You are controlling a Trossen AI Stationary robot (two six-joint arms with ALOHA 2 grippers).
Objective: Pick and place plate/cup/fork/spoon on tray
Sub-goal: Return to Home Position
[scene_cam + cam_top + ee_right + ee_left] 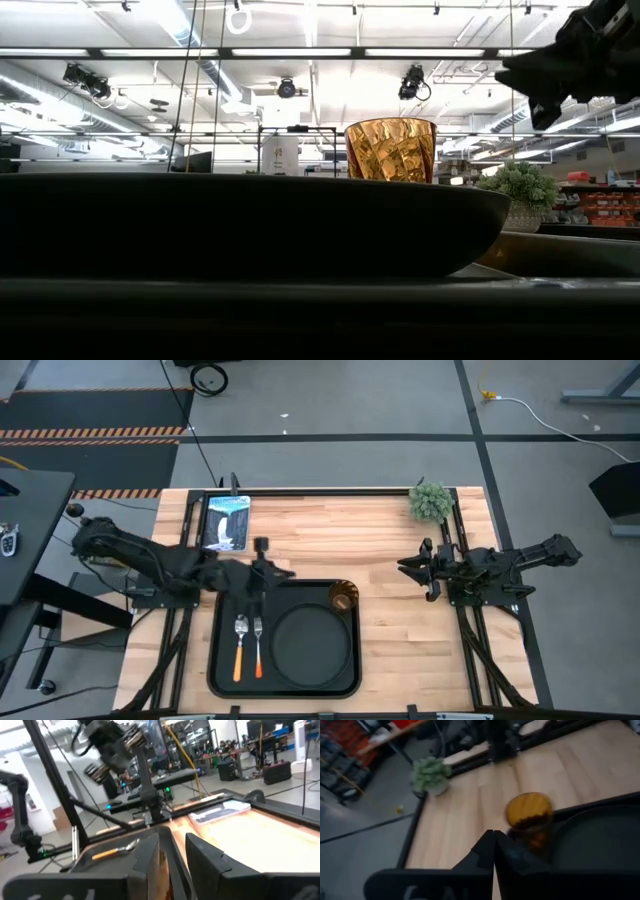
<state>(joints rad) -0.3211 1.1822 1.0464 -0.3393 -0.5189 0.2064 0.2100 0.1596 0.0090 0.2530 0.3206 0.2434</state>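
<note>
The black tray (220, 660) lies at the table's near middle. On it lie the round black plate (312, 645), the amber cup (343, 596) standing at the tray's far right corner, the spoon (240, 645) and, right of it, the fork (258, 648), both with handles toward the near edge. The low view shows the plate (250, 225) and the upright cup (390, 150) behind it. My left gripper (285, 572) is shut and empty above the tray's far edge, left of the cup (530, 815). My right gripper (408, 567) hovers right of the tray, open by a narrow gap, empty.
A small potted plant (430, 500) stands at the table's far right edge. A flat tablet-like object (226, 520) lies at the far left. Bare wood (400, 630) lies between the tray and the right arm's base.
</note>
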